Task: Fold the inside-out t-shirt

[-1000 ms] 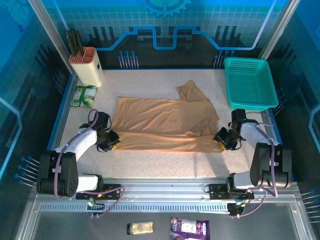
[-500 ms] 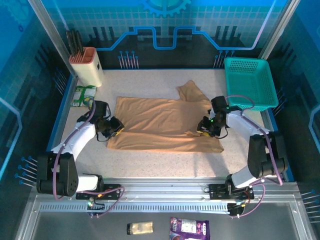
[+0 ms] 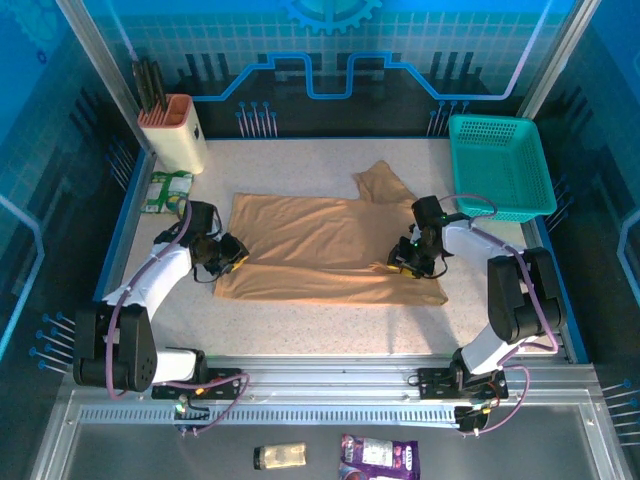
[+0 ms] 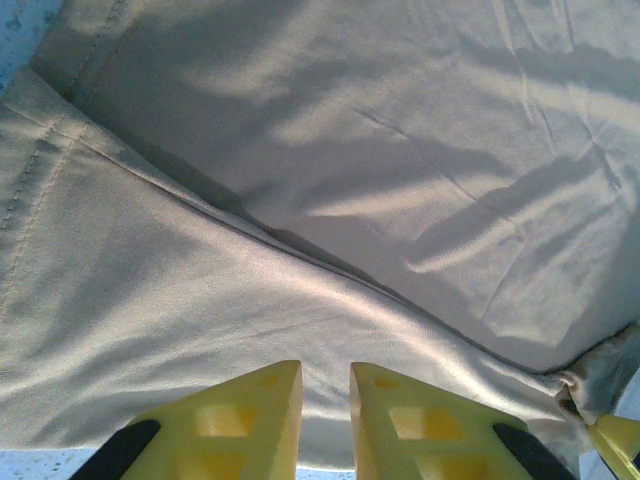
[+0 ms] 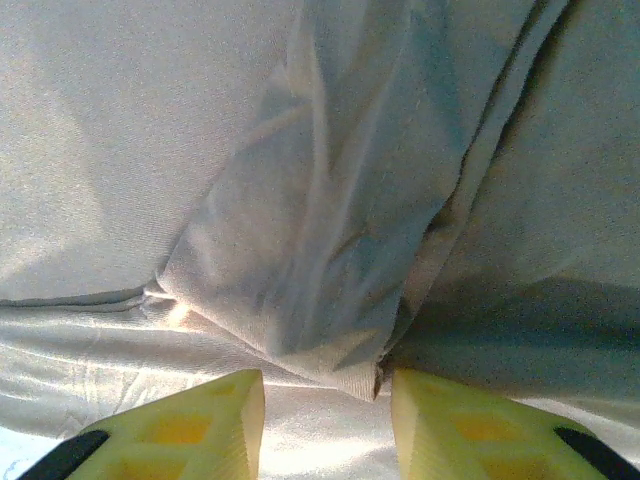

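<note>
Tan t-shirt (image 3: pixel 320 240), near edge folded over

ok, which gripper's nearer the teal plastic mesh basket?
Right. The right gripper is over the right side of the tan fabric t-shirt, just front-left of the teal plastic mesh basket; the left gripper is at the shirt's left edge, across the table.

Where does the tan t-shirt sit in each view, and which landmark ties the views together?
Top external: the t-shirt lies between the left gripper and right gripper.
Left wrist: the t-shirt spreads beyond the yellow fingers, a fold edge crossing diagonally.
Right wrist: the t-shirt spreads beyond the fingers, a bunched pleat at centre.
Shared landmark: the folded near strip.
</note>
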Tool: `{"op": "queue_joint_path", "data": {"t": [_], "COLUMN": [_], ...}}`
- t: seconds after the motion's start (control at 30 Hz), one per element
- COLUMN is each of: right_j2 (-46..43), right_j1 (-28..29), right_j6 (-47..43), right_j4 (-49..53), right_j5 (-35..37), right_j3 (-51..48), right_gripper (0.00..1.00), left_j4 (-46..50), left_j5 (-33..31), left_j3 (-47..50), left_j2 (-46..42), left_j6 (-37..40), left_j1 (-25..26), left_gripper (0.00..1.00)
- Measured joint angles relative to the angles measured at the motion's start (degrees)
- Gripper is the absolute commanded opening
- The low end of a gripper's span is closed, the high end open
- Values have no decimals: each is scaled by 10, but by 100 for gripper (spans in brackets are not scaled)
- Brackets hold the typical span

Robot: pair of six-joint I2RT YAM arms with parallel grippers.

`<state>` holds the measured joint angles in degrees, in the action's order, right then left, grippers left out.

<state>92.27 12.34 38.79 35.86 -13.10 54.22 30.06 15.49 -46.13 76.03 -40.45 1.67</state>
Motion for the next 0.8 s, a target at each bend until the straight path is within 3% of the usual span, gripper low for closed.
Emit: {"op": "queue_joint_path", "data": {"t": [0.3,0.6,0.8], "right_j2": [0,0,12], "right_j1": [0,0,2], "right_j6": [10,23,23], "right_j4": [-12,-17,-15], "right_j5": [5,-6,-10], "right_j3": [-1,0,32], "right_gripper": [34,6,0], "left_j4": [0,0,0], "left_j5": [0,-2,-2], "left_j3": [0,0,0], "left_j2": [4,4,4], "left_j6": [0,-1,-1], "left_j1": [0,0,0], "left_gripper": [20,20,20]}}
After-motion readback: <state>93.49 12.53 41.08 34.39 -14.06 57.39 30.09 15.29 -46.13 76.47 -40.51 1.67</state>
